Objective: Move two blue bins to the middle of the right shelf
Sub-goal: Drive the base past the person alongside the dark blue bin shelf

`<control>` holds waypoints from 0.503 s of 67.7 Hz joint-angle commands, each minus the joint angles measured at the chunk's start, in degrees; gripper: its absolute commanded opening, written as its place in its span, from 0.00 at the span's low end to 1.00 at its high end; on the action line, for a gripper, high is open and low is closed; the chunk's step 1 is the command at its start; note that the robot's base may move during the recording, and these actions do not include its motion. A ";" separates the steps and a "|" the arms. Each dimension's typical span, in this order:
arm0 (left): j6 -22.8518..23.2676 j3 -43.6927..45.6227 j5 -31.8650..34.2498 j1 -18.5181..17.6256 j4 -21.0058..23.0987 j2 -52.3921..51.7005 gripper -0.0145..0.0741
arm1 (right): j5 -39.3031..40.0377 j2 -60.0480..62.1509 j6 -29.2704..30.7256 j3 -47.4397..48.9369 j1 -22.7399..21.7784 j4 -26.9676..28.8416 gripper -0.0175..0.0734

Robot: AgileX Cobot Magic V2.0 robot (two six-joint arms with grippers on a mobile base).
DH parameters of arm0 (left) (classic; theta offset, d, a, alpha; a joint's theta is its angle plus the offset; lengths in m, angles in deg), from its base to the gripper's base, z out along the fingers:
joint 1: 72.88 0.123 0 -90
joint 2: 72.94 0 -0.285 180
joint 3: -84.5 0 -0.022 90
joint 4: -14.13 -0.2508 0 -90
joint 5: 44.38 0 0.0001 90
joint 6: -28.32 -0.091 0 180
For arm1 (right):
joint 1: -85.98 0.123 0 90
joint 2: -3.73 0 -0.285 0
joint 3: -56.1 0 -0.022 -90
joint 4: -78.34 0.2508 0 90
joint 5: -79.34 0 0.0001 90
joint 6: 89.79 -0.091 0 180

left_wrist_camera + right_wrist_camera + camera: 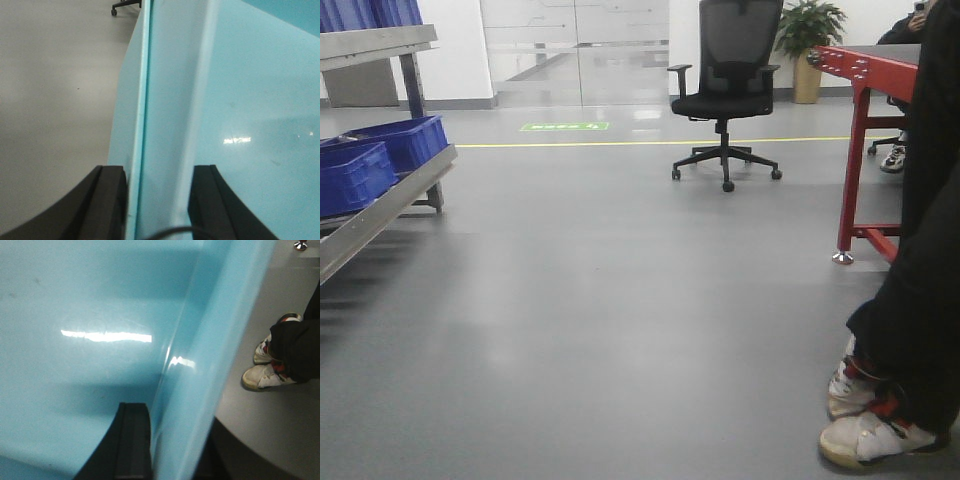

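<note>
A pale light-blue bin fills the left wrist view and the right wrist view. My left gripper is shut on its thick rim, one black finger outside and one inside. A thin seam runs along that rim; I cannot tell whether it is one bin or two nested ones. My right gripper is shut on the opposite wall, one finger inside and the other dark behind the rim. The bin hangs above the grey floor. Neither the bin nor the grippers show in the front view.
A metal shelf at the left holds dark royal-blue crates. A black office chair stands ahead. A red table is at the right. A person in black stands close at the right, shoes beside the bin.
</note>
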 commanded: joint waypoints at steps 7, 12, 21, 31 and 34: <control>-1.53 1.01 4.36 -0.71 3.12 -1.41 0.04 | 5.90 0.67 1.02 0.79 0.34 1.75 0.02; -1.53 1.01 4.36 -0.71 3.12 -1.41 0.04 | 5.90 0.67 1.02 0.79 0.34 1.75 0.02; -1.53 1.01 4.36 -0.71 3.12 -1.41 0.04 | 5.90 0.67 1.02 0.79 0.34 1.75 0.02; -1.53 1.01 4.36 -0.71 3.12 -1.41 0.04 | 5.90 0.67 1.02 0.79 0.34 1.75 0.02; -1.53 1.01 4.36 -0.71 3.12 -1.41 0.04 | 5.90 0.67 1.02 0.79 0.34 1.75 0.02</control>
